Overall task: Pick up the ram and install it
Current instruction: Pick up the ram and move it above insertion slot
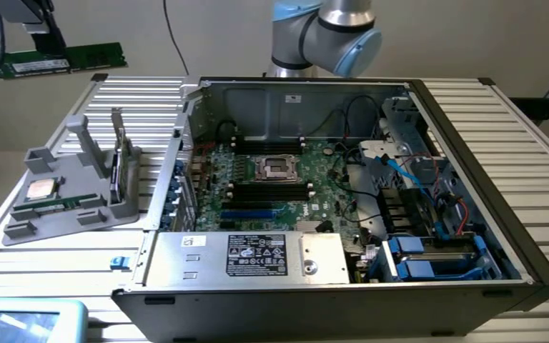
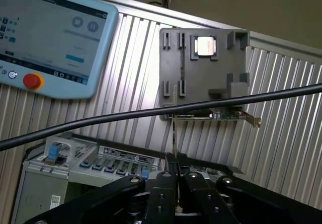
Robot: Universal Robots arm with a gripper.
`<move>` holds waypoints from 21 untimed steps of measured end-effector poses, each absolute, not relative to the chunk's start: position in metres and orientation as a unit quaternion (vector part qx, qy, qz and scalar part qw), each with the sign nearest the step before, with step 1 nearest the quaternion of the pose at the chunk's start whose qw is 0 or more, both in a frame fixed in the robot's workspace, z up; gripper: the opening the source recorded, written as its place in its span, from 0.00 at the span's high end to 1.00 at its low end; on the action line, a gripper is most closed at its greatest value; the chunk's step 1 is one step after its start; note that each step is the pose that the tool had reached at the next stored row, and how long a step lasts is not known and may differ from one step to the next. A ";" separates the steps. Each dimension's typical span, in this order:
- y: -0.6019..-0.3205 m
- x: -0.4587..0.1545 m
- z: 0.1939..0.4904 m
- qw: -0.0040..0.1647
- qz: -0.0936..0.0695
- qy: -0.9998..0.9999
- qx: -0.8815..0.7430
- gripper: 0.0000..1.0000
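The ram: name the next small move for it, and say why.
Probably carry the ram sideways toward the open case, over the black memory slots by the processor socket. The gripper is shut on it and holds it high beyond the case's wall on the exterior view's left; the slots look empty.

Open tower case on slatted table [image 1: 532, 157], parts holder alongside.
Case [image 1: 303, 307] lies on its side, lid off: green motherboard [image 1: 322, 187], processor socket [image 1: 277, 168] mid-board, labelled power supply [image 1: 255, 259] at near edge, blue drive caddies [image 1: 427, 261] toward the exterior view's right. Grey holder [image 1: 55, 225] just beside case, silver processor chip [image 1: 43, 189] seated in it. Light-blue pendant [image 2: 50, 38] with red button [image 2: 31, 81] on slats; black cable [image 2: 100, 121] crosses above.
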State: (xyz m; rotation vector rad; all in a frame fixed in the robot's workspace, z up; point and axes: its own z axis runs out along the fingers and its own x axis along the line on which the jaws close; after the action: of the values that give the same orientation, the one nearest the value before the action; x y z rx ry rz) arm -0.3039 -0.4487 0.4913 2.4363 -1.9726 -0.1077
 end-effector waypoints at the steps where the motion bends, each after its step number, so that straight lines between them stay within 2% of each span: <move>1: -0.449 -0.300 0.491 0.002 -0.035 -0.629 0.777 0.89; 21: -0.449 -0.259 0.492 -0.011 -0.045 -0.628 0.777 0.89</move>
State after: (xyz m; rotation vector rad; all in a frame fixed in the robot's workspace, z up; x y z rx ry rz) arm -0.2585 -0.4487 0.4918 2.4564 -1.9872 -0.1420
